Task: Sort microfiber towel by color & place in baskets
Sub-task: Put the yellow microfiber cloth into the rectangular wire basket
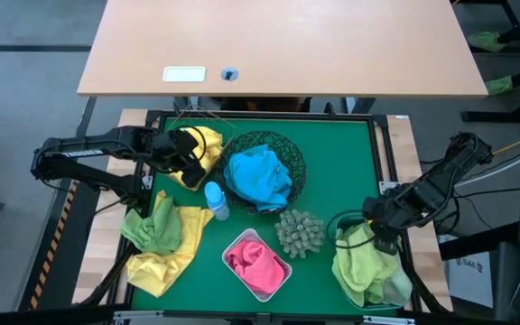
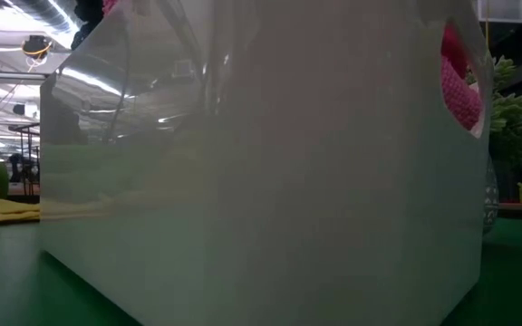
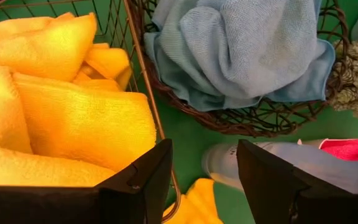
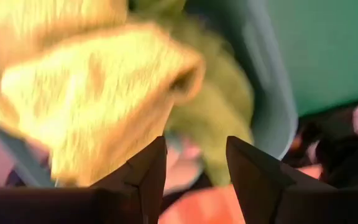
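- The left gripper (image 1: 190, 153) hangs over the thin wire basket (image 1: 208, 137) at the green mat's (image 1: 341, 171) far left corner, fingers spread with nothing between them.
- Under it lie the basket's yellow towels (image 3: 73, 118), folded and stacked.
- Just beside that gripper, toward the mat's middle, stands a small blue bottle (image 1: 216, 200); past it the round black wire-mesh bowl (image 1: 294, 155) holds one bright blue towel (image 1: 258, 176).
- On the mat nearer the front edge lie one lime green towel (image 1: 156, 226) and one yellow towel (image 1: 165, 257), loose and overlapping.
- The white tub (image 1: 275, 287) holds one pink towel (image 1: 255, 262); a spiky grey-green ball (image 1: 300, 233) sits next to it.
- The right gripper (image 1: 385, 236) hovers at the translucent blue tub (image 1: 346, 219), fingers parted and empty, lime green towels (image 1: 364, 266) heaped right below.
- Beyond the mat stands a pale wooden desk (image 1: 278, 45).
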